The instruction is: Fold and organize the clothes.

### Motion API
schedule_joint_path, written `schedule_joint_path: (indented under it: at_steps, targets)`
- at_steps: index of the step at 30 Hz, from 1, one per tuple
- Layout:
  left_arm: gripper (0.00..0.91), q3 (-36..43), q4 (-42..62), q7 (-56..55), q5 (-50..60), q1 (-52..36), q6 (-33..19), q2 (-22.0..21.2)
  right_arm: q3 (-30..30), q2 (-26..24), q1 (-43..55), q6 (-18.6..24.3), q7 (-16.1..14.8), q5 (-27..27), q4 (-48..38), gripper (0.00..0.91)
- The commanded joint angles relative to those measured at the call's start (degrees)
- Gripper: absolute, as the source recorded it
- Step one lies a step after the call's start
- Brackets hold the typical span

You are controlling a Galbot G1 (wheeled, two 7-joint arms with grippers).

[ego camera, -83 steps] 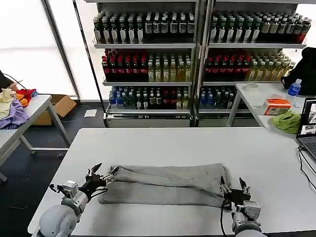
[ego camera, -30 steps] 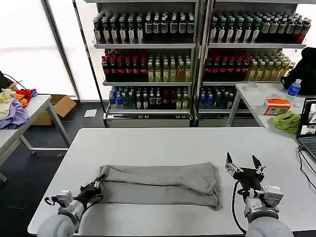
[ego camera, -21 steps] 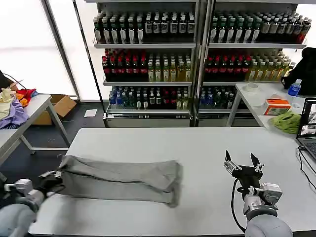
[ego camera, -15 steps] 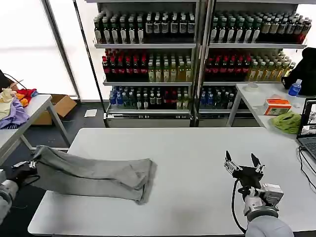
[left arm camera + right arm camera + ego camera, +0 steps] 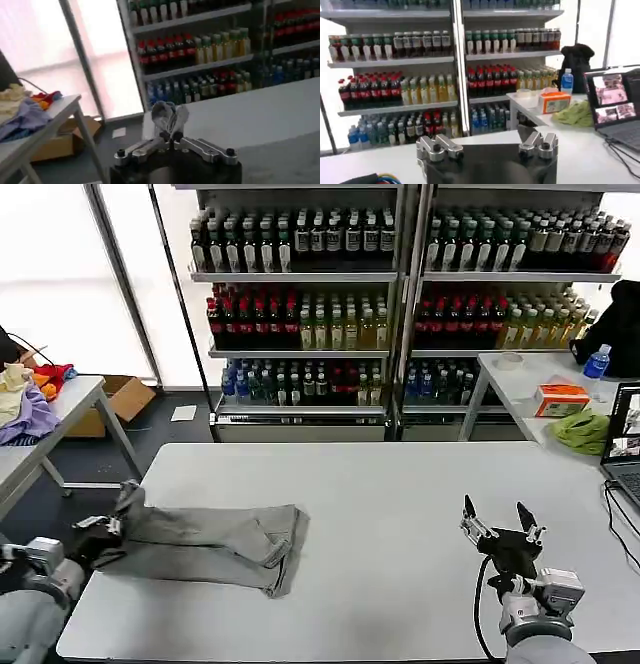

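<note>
A folded grey garment, one of the clothes, lies at the white table's left side, its end hanging past the left edge. My left gripper holds that end beyond the table edge, shut on it. In the left wrist view a bunch of grey cloth is pinched between the closed fingertips of my left gripper. Above the table's right front stands my right gripper, open and holding nothing. The right wrist view shows my right gripper with its fingers spread wide.
The white table is bare right of the garment. A side table at left carries a heap of lilac, red and yellow fabrics. At right, another table holds a lime-green cloth, an orange box and a laptop. Bottle shelves stand behind.
My left gripper dragged the grey garment from the table's middle to its left edge, then came back slightly toward the table. The right gripper rose and stayed open at the right.
</note>
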Motion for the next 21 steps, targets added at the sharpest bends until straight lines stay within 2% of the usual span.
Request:
schedule_joint_path:
  at_steps: [1,8,21]
  targets:
    - [0.0,22.3,-6.4,-4.5,3.0,-3.9,1.9,-7.2,1.3,1.2,-4.0,0.4,0.0,-1.4,1.4,0.907]
    - [0.0,29.3,-6.1,-6.7,2.0,-7.6,2.7,-8.1,2.0,2.7,-6.1,1.3,-0.1,-2.9,1.3,0.907]
    - [0.0,32.7,-7.7,-9.1,-0.8,-11.2,4.2,-7.9,1.1,4.0,-7.9,2.3,-0.3,-5.1,1.9,0.907]
